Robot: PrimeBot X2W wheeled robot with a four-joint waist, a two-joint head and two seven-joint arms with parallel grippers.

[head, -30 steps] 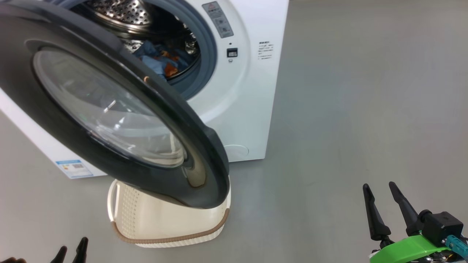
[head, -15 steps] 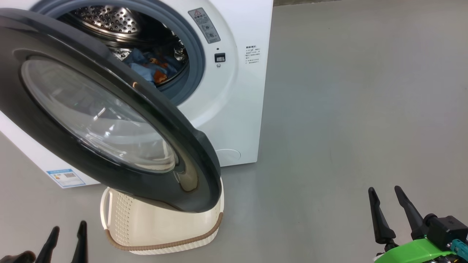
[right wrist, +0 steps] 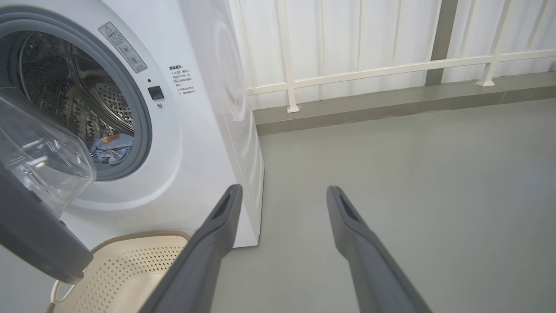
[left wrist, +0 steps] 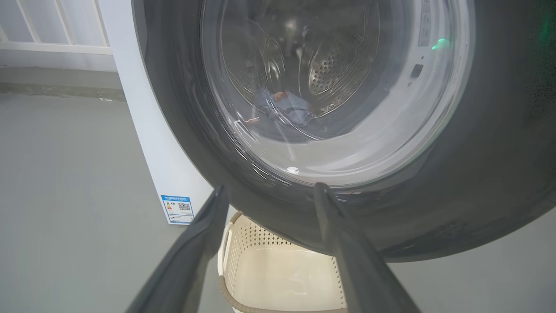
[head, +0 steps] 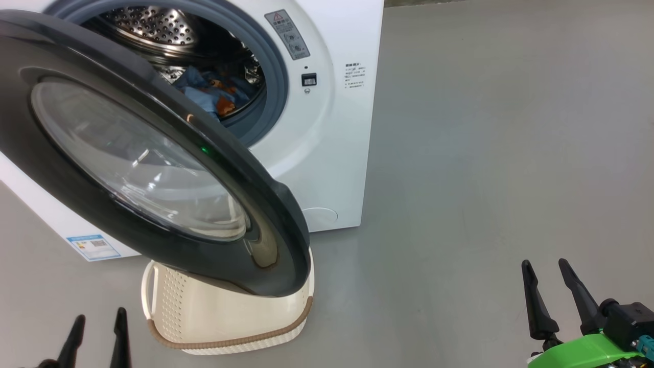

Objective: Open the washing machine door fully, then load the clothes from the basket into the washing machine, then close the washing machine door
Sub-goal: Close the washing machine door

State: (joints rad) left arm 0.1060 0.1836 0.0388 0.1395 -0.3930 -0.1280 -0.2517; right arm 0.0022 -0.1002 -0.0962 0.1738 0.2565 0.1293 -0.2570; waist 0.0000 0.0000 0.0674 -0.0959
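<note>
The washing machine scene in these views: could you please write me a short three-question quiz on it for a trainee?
1. Fill in: the left gripper and the right gripper both stand ____ and hold nothing.
2. True or false: the washing machine door is shut.
3. Choose one. The clothes lie: A, draped over the door; B, inside the drum; C, in the right gripper.

Key: 1 open; 2 false, it is swung open; 3 B.
</note>
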